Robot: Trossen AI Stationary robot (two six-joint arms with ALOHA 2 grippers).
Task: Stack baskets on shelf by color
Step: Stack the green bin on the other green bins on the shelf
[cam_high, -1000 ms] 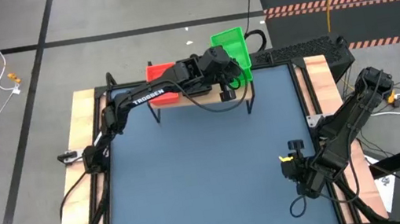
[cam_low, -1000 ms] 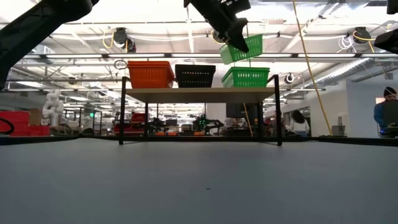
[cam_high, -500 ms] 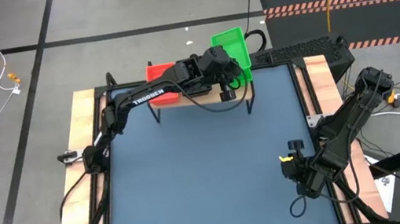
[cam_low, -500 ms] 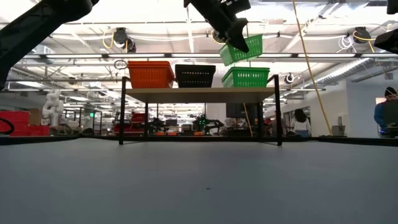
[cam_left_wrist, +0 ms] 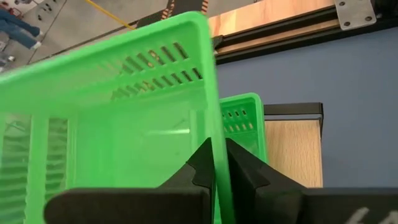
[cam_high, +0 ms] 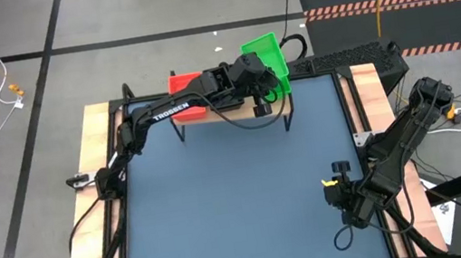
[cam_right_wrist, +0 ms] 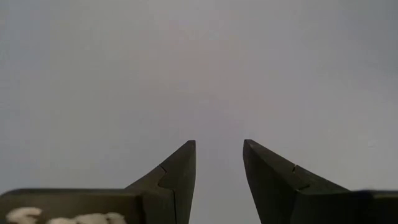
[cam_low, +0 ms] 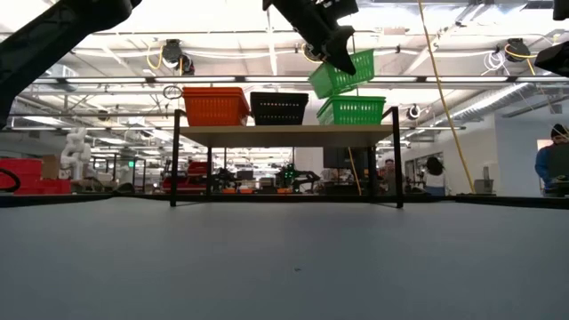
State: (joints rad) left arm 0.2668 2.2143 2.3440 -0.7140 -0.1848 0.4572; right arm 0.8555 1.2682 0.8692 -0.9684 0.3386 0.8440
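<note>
- At the upper middle of the overhead frame, the shelf (cam_high: 257, 111) runs left to right along the far edge of the table (cam_high: 241, 201); the level view shows a red basket (cam_low: 215, 107) at its left end, a black basket (cam_low: 279, 108) in the middle and a green basket (cam_low: 352, 110) at its right end.
- Right of centre in that level view, a second green basket, the held green basket (cam_low: 341, 73), hangs tilted just above the green one on the shelf, its lower corner close to the rim below; whether they touch I cannot tell.
- The left gripper (cam_left_wrist: 217, 163) is pinched on the thin side wall of the held green basket, one finger on each face.
- The coming move, I judge, turns on levelling this basket and lowering it straight into the green one beneath.
- At the lower right of the overhead frame, the right gripper (cam_right_wrist: 217, 163) waits well away from the shelf, nearer the table's right edge, fingers apart and holding nothing.
</note>
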